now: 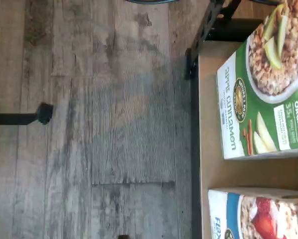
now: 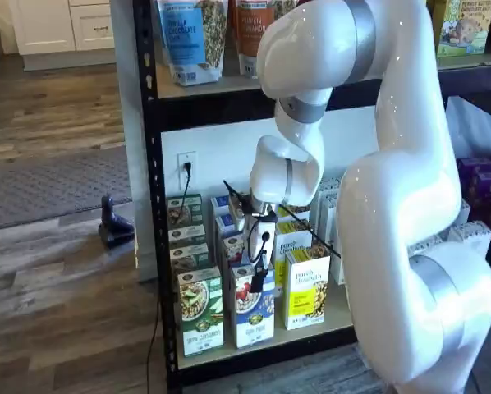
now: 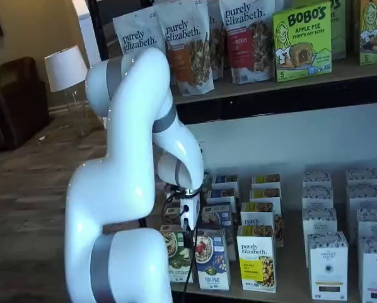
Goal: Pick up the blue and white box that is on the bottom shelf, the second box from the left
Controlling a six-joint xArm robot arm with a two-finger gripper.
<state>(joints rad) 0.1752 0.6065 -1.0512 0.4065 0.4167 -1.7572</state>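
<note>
The blue and white box [image 2: 252, 316] stands upright at the front of the bottom shelf [image 2: 332, 326], between a green-and-white box [image 2: 200, 322] and a yellow-and-white box [image 2: 306, 295]. Both shelf views show it, and several alike stand in a row behind it [image 3: 212, 257]. My gripper [image 2: 259, 267] hangs from the white arm just in front of and above this box, holding nothing; its jaws stand open, though the black fingers show only side-on [image 3: 188, 228]. The wrist view shows the lower front part of the blue and white box [image 1: 256, 215] beside the green apple cinnamon box [image 1: 262, 102] on the tan board [image 1: 212, 167].
The rack's black front rail [image 1: 195, 149] runs along the board's edge above the grey wood floor [image 1: 114, 124]. Rows of white boxes [image 3: 327, 262] fill the shelf to the right. Bags stand on the shelf above [image 3: 245, 38]. A black rack post [image 2: 151, 205] rises at the left.
</note>
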